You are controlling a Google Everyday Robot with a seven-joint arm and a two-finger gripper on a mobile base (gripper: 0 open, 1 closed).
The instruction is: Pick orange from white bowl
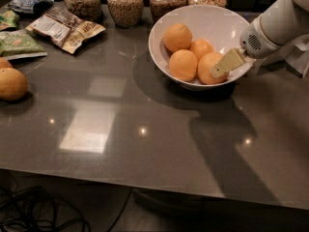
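The white bowl [219, 18] stands at the back right of the dark table and holds several oranges. The largest ones are at the back left [177, 36] and the front left [183, 65], with a smaller one [201, 47] between them. My gripper [223, 65] reaches in over the bowl's right rim on the white arm [275, 25]. Its pale tip lies against the front right orange [207, 64], whose right side it hides.
Glass jars of grain [125, 4] line the back edge behind the bowl. Snack packets [65, 28] lie at the back left. Another orange [10, 83] sits on the table [145, 144] at the far left edge.
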